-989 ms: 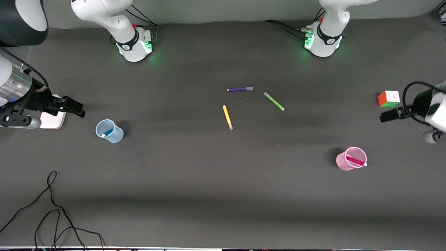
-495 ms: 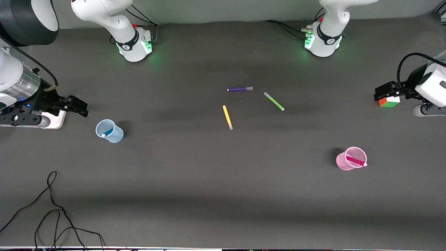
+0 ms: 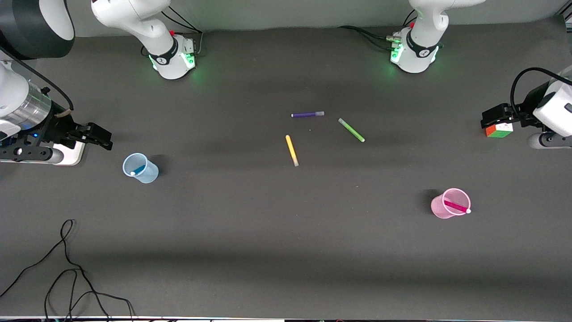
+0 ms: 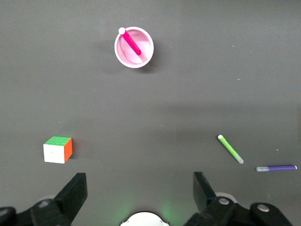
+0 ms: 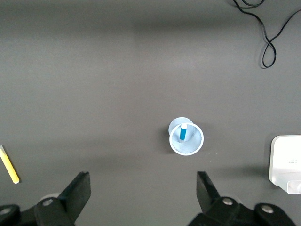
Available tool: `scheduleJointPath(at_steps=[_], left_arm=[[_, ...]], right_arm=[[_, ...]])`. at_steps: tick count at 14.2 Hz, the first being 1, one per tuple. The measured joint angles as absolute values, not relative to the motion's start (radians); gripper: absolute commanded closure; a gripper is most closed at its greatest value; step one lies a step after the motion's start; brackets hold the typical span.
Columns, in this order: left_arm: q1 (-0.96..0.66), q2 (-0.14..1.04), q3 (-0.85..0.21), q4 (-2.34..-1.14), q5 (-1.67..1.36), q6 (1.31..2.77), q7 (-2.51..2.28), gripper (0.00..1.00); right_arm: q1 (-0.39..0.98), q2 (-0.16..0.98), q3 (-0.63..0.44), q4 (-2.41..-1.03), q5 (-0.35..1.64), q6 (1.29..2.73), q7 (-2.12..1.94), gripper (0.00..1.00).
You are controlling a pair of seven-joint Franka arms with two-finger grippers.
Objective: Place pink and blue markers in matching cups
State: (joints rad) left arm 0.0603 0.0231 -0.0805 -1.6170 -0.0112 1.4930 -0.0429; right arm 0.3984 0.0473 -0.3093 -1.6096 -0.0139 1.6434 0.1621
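Pink marker [image 3: 456, 206] stands in the pink cup [image 3: 442, 206], blue marker [image 3: 137, 170] in the blue cup [image 3: 142, 170]; sorting looks done! Left gripper [image 3: 491, 117], over the cube [image 3: 499, 130], and right gripper [image 3: 102, 137], near the blue cup, both hang spread and empty; only parking seems left.

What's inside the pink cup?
The pink marker stands slanted inside the pink cup, its pale cap poking over the rim. Nothing else shows inside; the bit of cup floor under the marker is covered.
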Motion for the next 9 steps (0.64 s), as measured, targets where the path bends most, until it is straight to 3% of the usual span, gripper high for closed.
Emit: scheduleJointPath(at_steps=[4, 9], left_arm=[[0.06, 0.023, -0.081, -1.617, -0.005, 1.493, -0.026, 0.0], [0.06, 0.023, -0.083, -1.617, 0.01, 1.49, -0.014, 0.0]], right_arm=[[0.171, 0.044, -0.08, -1.607, -0.008, 1.623, 0.162, 0.0], [0.147, 0.019, -0.066, -1.588, 0.032, 1.564, 0.161, 0.0]])
